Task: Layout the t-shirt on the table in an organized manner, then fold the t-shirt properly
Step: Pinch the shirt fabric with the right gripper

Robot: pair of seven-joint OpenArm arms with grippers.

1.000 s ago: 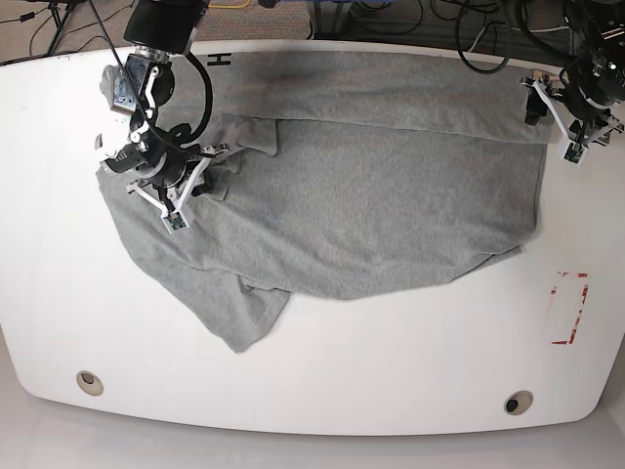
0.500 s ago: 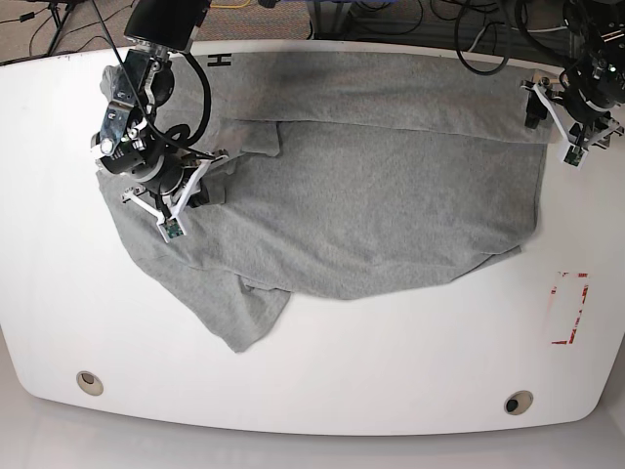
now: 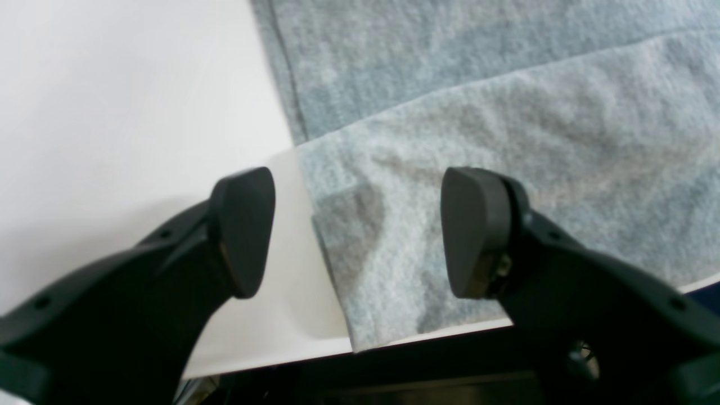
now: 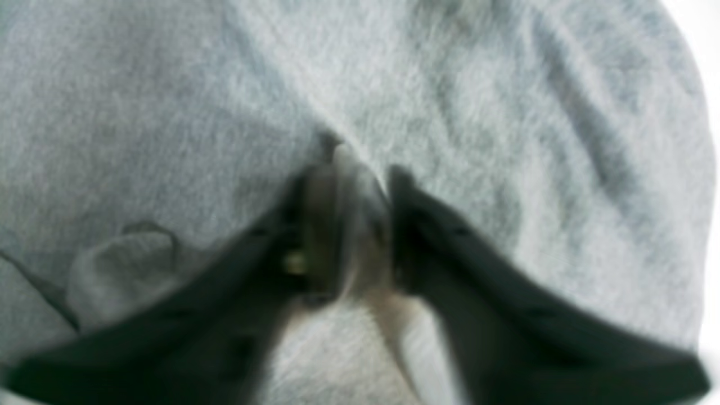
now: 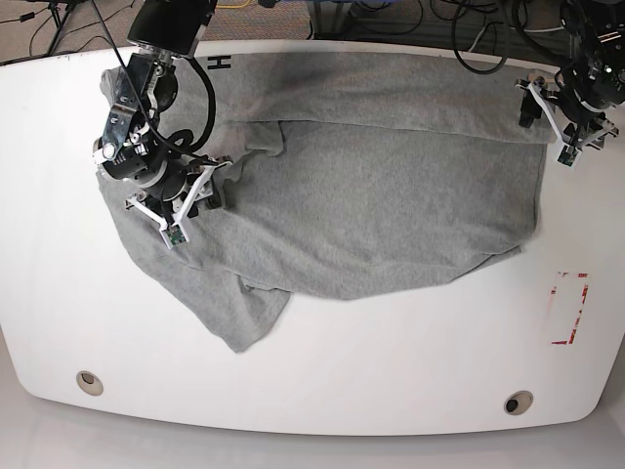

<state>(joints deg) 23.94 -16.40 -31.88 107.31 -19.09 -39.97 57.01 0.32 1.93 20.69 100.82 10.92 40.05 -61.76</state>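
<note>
Base view: right end effector shifted slightly since a second ago, low on the t-shirt, which sprawls rumpled across the desk; layout unfinished, probably a regrasp. Left end effector parked at the far corner.

Left wrist view: spread wide, holding nothing, shirt corner between the fingertips, desk edge below.

Right wrist view: blurred; partly parted around a cloth ridge, grip impossible to tell.

Black cables lie tangled on the floor behind.
</note>
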